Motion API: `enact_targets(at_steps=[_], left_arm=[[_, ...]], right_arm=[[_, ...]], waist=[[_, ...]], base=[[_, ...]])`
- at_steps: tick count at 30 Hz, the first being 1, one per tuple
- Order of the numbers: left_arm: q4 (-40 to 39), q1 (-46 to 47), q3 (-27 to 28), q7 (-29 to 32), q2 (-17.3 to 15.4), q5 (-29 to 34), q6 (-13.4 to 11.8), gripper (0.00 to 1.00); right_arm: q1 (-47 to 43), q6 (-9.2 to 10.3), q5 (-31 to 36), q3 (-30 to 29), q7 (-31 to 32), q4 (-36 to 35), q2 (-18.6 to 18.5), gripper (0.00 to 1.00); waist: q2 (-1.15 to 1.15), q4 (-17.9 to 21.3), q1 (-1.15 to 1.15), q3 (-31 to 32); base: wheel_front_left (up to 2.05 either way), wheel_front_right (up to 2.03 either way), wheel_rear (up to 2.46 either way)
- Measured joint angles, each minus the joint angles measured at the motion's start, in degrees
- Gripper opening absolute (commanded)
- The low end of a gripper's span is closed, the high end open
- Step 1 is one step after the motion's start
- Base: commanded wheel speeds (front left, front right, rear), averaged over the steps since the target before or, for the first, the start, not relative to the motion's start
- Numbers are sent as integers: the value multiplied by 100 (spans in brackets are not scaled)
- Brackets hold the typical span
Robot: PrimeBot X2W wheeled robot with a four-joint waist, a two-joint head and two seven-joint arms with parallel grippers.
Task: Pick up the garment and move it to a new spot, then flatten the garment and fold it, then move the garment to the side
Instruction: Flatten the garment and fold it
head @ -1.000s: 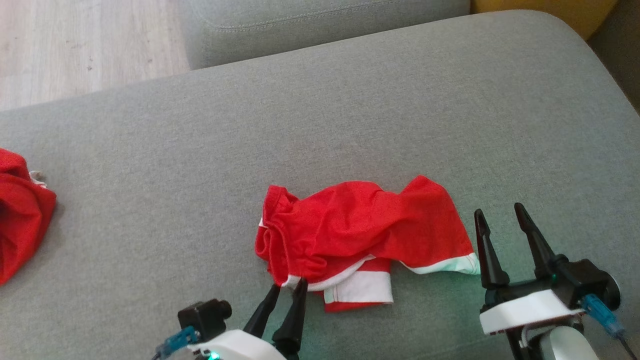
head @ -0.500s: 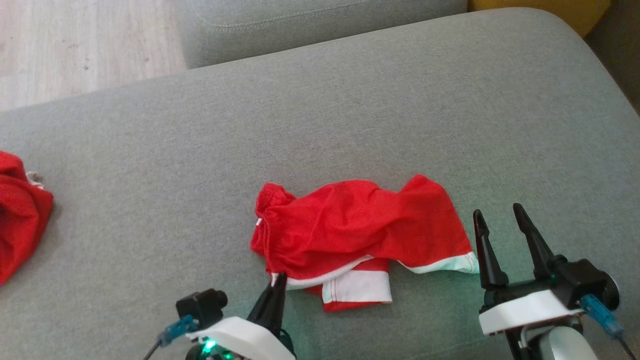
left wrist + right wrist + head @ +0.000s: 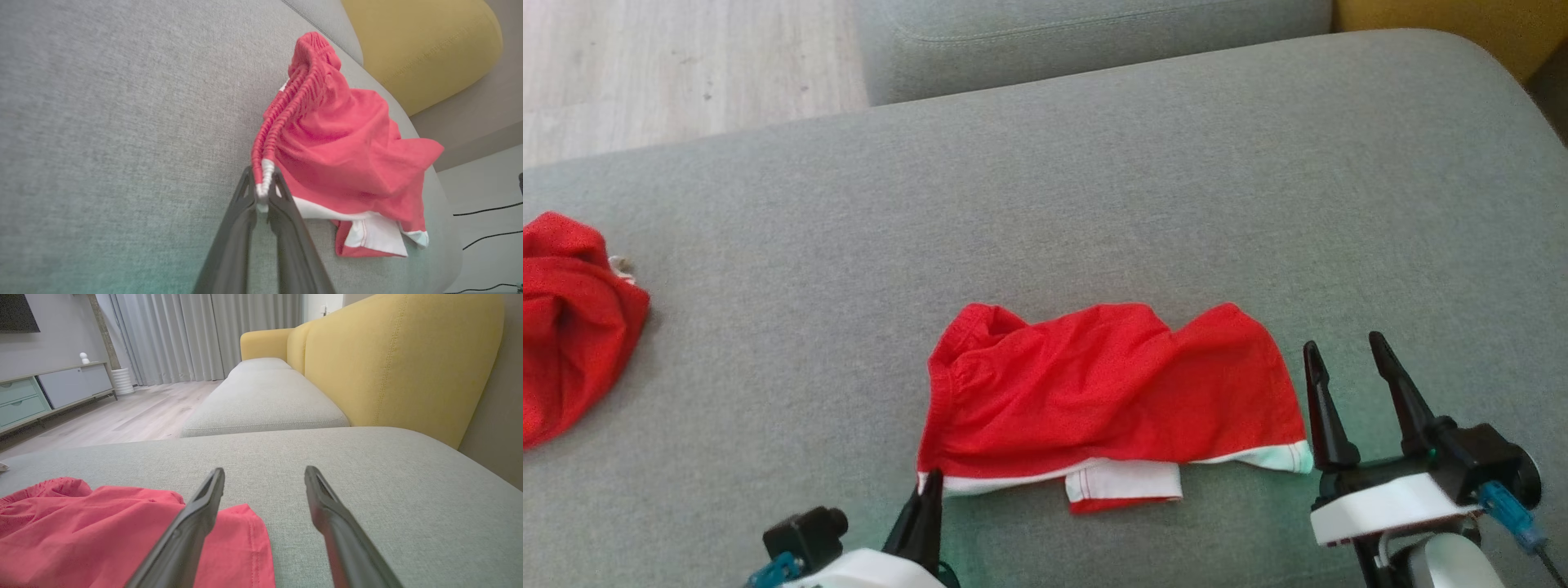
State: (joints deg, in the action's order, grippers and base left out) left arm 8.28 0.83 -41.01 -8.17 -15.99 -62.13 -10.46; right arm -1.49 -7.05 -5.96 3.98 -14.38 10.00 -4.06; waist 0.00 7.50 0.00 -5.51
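Head view: red garment (image 3: pixel 1111 392) with white hem bands lies crumpled on the grey sofa cushion (image 3: pixel 1094 204), low of centre. The left fingers (image 3: pixel 923 514) are pinched together on its white-trimmed corner at the garment's 7 o'clock. The left wrist view confirms the corner of the waistband is clamped between the left fingers' tips (image 3: pixel 241 216). The right fingers (image 3: pixel 1323 416) stand spread wide and hold nothing, just beside the white hem at the garment's 4 o'clock; in the right wrist view one finger (image 3: pixel 196 522) overlaps the red cloth edge, contact unclear. There is bare cushion toward 12 and 10 o'clock. The cushion edge runs along 12 o'clock, with wood floor (image 3: pixel 686 73) beyond at 11. A second red cloth (image 3: pixel 572 327) sits at the 9 o'clock border, well apart. A yellow backrest (image 3: pixel 400 367) bounds the 1 o'clock side.
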Motion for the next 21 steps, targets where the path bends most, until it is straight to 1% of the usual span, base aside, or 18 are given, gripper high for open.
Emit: enact_targets(at_steps=[1, 2, 3, 6, 9, 13, 17, 18, 21], left_arm=[[-11, -1, 13, -33, 0, 0, -19, 15], [-22, -1, 25, -55, 0, 0, -19, 47], [-34, -3, 25, -56, -5, 1, -20, 100], [-71, -13, 4, -91, -43, 57, -18, 100], [-145, -25, -12, -259, -164, 298, -41, 100], [-264, -113, -16, -495, -357, 899, -227, 100], [-290, -232, 75, -606, -401, 1569, -400, 100], [-291, -263, 142, -608, -399, 1775, -455, 100], [-457, -350, 588, -611, -323, 2446, -491, 100]], right_arm=[[0, 0, 0, 1, 0, 0, -1, 100], [0, 0, 0, 2, 0, 0, -1, 100], [0, -1, 0, 2, 0, 0, -2, 100], [-1, 0, 0, 3, 0, 0, -3, 100], [-3, 0, 1, 7, 0, -1, -4, 100], [-44, 0, 43, -25, 0, -26, -32, 100], [-49, 0, 102, -159, 0, -145, -58, 100], [-55, -1, 126, -196, 0, -168, -69, 100], [-125, 0, 270, -235, 0, -180, -177, 100]], waist=[[0, -18, 0, 6], [0, -33, 0, 13], [0, -45, 0, 20], [0, -61, 0, 35], [0, -64, 0, 62], [0, -75, 0, 80], [0, -114, 0, 126], [0, -129, 0, 143], [0, -186, 0, 211]], base=[[0, 0, 0], [0, 0, 0], [0, 0, 0], [0, 0, 0], [0, 0, 0], [0, 0, 0], [0, 0, 0], [0, 0, 0], [0, 0, 0]])
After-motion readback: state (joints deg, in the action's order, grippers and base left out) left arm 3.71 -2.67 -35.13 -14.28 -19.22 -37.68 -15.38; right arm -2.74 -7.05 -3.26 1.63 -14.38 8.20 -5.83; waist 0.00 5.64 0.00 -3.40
